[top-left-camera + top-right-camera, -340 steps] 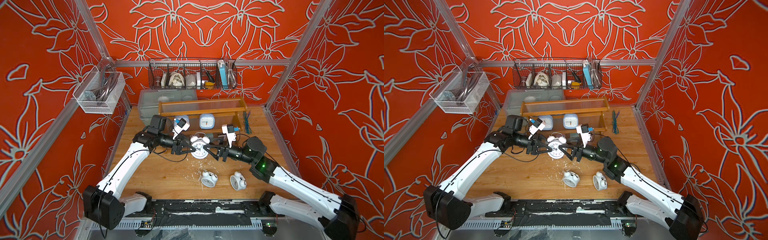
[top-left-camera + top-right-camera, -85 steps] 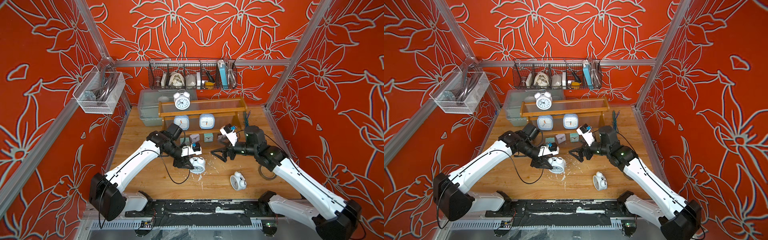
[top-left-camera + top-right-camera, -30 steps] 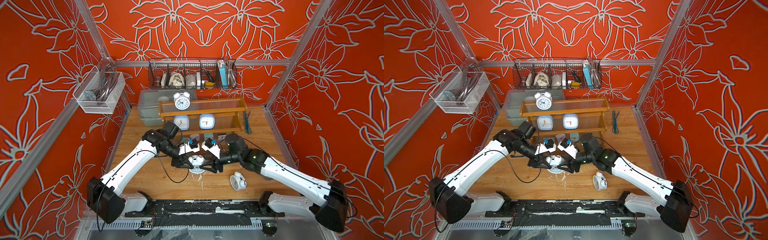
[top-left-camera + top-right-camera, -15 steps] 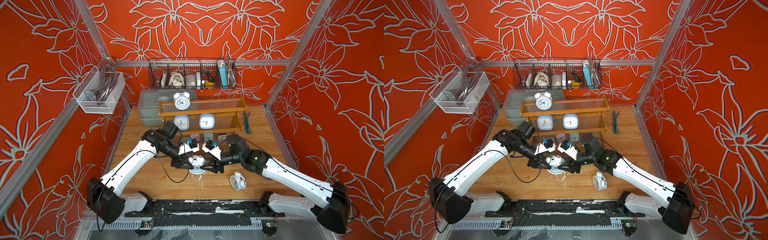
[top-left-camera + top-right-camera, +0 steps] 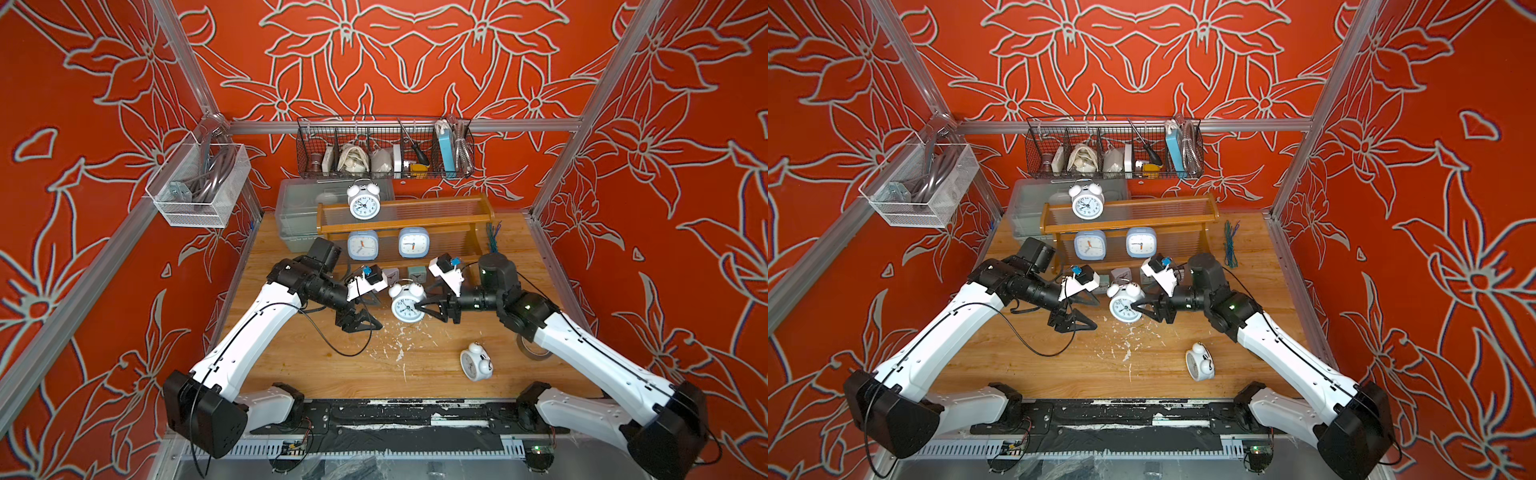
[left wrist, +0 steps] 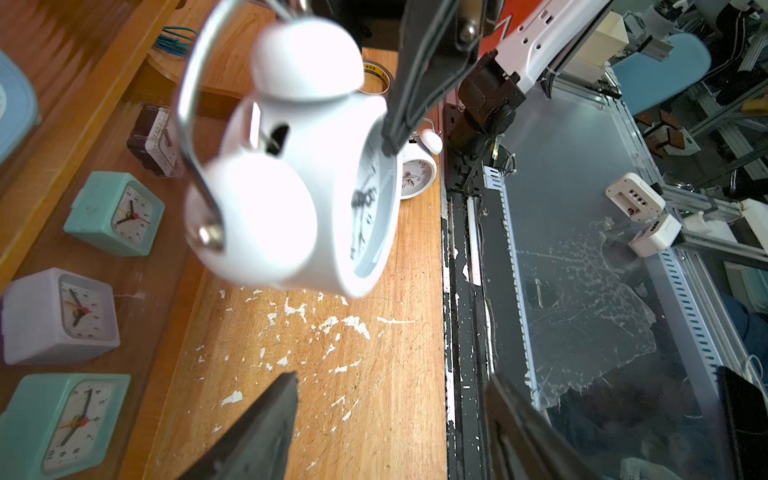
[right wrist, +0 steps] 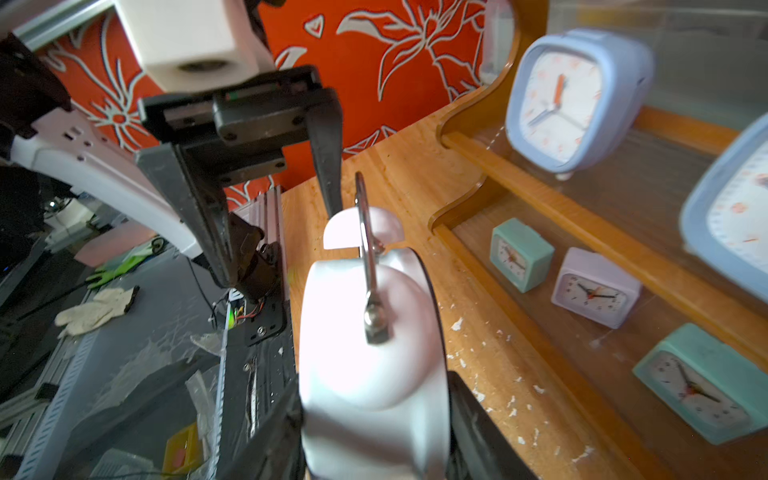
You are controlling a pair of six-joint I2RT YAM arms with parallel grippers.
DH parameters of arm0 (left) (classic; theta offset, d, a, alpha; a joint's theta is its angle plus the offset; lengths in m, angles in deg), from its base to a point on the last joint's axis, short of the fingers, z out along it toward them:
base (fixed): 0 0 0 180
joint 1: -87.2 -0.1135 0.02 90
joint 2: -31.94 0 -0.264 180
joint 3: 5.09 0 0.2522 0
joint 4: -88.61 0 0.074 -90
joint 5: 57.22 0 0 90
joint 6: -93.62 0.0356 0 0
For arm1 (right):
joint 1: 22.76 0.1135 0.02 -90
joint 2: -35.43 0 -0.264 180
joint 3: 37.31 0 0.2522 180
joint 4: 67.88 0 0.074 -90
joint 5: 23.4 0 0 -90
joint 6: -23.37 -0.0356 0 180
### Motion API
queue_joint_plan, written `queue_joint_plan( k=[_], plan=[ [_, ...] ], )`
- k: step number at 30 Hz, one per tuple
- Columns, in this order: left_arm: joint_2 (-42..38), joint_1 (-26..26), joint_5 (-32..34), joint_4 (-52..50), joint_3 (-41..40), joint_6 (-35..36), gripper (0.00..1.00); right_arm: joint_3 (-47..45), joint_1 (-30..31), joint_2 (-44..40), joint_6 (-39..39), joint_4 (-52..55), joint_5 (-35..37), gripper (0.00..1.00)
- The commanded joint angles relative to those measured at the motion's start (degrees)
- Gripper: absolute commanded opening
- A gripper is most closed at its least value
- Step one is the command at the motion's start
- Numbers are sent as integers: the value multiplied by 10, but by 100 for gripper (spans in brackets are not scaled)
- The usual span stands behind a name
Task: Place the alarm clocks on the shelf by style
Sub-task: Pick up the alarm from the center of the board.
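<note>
My right gripper (image 5: 417, 308) (image 7: 374, 415) is shut on a white twin-bell alarm clock (image 5: 406, 305) (image 7: 374, 353), held above the table in front of the shelf (image 5: 407, 226). My left gripper (image 5: 372, 319) (image 6: 390, 399) hangs open just left of it, touching nothing. On the top tier stands another twin-bell clock (image 5: 364, 203). Two light-blue square clocks (image 5: 363, 245) (image 5: 412, 242) stand on the middle tier. Small cube clocks sit on the bottom tier: teal (image 6: 116, 214), lilac (image 6: 58, 316), teal (image 6: 62, 419), dark (image 6: 156, 141). A third twin-bell clock (image 5: 473, 361) lies on the table.
A black wire basket (image 5: 384, 151) hangs on the back wall and a clear basket (image 5: 199, 185) on the left wall. A grey bin (image 5: 299, 208) stands behind the shelf's left end. Green ties (image 5: 494, 237) and a tape roll (image 5: 532, 349) lie at the right.
My left gripper has opened, let go of the twin-bell clock and drawn back to the left. The right gripper keeps the clock and has shifted slightly right with it.
</note>
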Motion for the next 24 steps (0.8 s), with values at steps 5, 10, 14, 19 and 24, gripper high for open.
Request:
queue_joint_plan(
  k=[5, 10, 14, 19, 24],
  plan=[
    [-15, -31, -72, 70, -26, -115, 78, 2, -11, -19, -58, -105, -28, 24],
    [-11, -35, -111, 200, -59, -263, 82, -22, -11, -24, -123, -179, -26, 24],
    [0, -35, -130, 297, -81, -355, 84, -38, -11, -34, -154, -210, -28, 24],
    [10, -25, -151, 343, -94, -378, 85, -50, -9, -37, -174, -230, -29, 24],
    [13, -4, -151, 347, -99, -361, 81, -65, -5, -30, -207, -273, -32, 24]
  ],
)
